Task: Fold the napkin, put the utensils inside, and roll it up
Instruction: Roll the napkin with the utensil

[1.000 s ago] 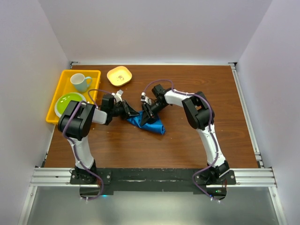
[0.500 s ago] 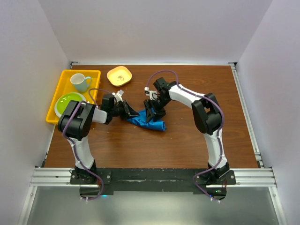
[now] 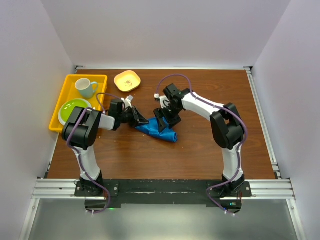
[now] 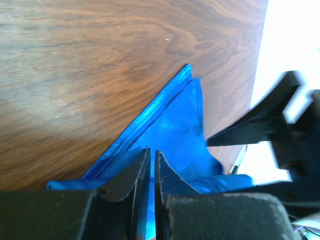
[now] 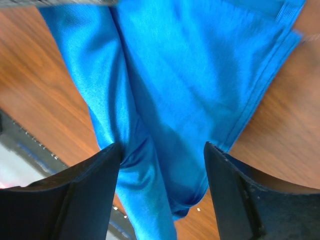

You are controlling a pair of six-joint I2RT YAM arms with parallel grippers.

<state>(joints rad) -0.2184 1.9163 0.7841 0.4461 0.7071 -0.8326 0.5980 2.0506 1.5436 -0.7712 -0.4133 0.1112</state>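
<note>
Rolling up looks to be the step in hand: mid-surface the napkin lies bunched, its left corner pinched in the narrow left gripper, the right gripper wide open over its far edge, likely needing next to close on cloth

The napkin is smooth cloth with a soft sheen. The table is wood, grained and semi-gloss.
</note>
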